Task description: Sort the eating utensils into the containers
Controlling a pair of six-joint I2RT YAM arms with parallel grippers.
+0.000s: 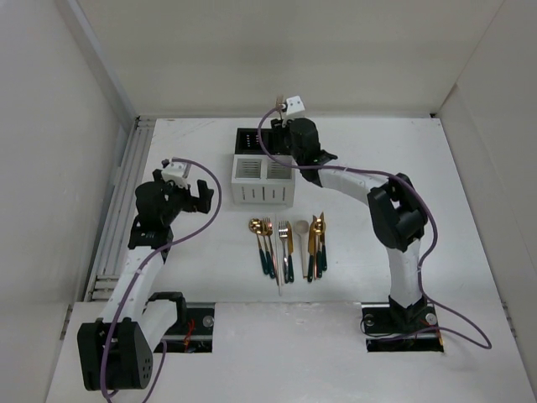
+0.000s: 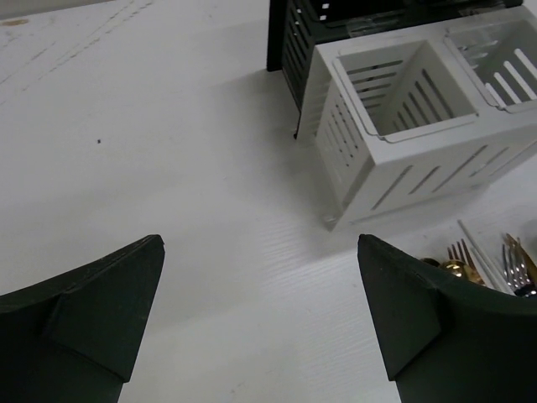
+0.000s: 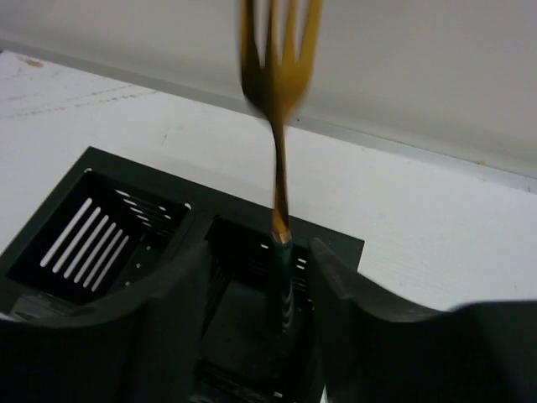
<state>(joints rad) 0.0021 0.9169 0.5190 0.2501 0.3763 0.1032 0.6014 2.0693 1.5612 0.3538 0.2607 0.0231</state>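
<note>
Top external: the right gripper (image 1: 285,141) hangs over the black slotted two-compartment container (image 1: 250,138), which stands just behind the white slotted two-compartment container (image 1: 264,196). A row of gold-headed, dark-handled utensils (image 1: 289,243) lies on the white table (image 1: 210,269), near the white one. Off to the side, the left gripper (image 1: 195,195) is spread wide and holds nothing.

Left wrist: both white compartments look empty.

Right wrist: a gold-headed, dark-handled fork (image 3: 281,210) stands handle-down in the black container's right-hand compartment, blurred. The jaws are parted with a gap either side of the handle, so they aren't gripping it. The left-hand compartment shows nothing.

Risk: the loose fork could tip over the rim or bounce out. A finger could also catch the handle on lift-off and drag the fork or container.
</note>
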